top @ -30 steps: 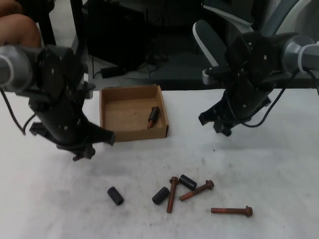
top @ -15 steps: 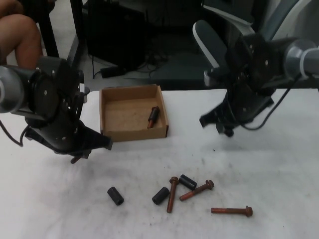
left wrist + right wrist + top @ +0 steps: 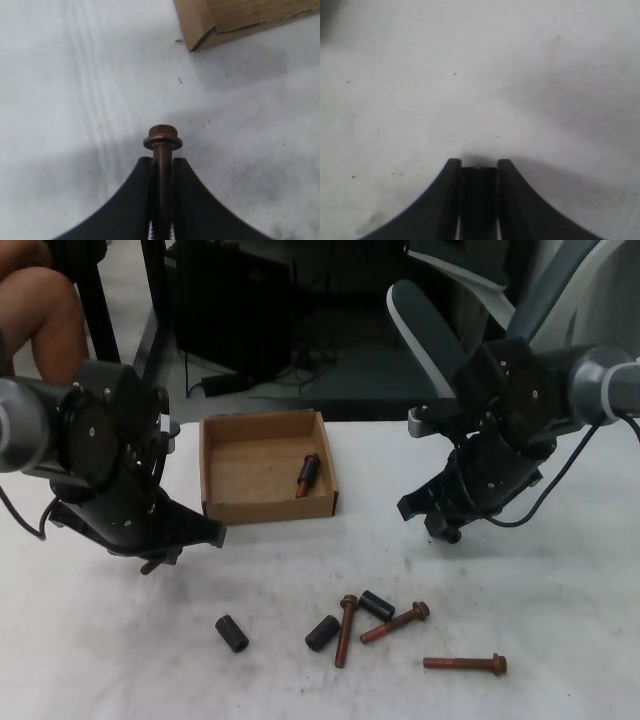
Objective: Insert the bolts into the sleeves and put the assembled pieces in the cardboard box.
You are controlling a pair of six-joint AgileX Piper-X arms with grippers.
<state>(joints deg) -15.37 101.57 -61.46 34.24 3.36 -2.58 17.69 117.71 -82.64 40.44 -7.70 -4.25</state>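
**L tool** [image 3: 162, 167]: clenched on a bolt [image 3: 162, 141], head protruding past the fingertips. It hangs over the tabletop [image 3: 75, 100], near a corner of the box [image 3: 200, 25].

**R tool** [image 3: 479, 170]: clenched on a dark sleeve [image 3: 479, 200], above the tabletop, well apart from the box on its other side.

**Box interior:** one assembled piece [image 3: 307, 475] by the wall nearest the R arm.

**Loose on tabletop, camera side of box:**
- Lone sleeve [image 3: 231, 633], set apart.
- Cluster w/ two sleeves [image 3: 322, 633] [image 3: 376, 604] and two bolts [image 3: 343, 630] [image 3: 395, 622].
- Outlying bolt [image 3: 465, 664], lying alone.
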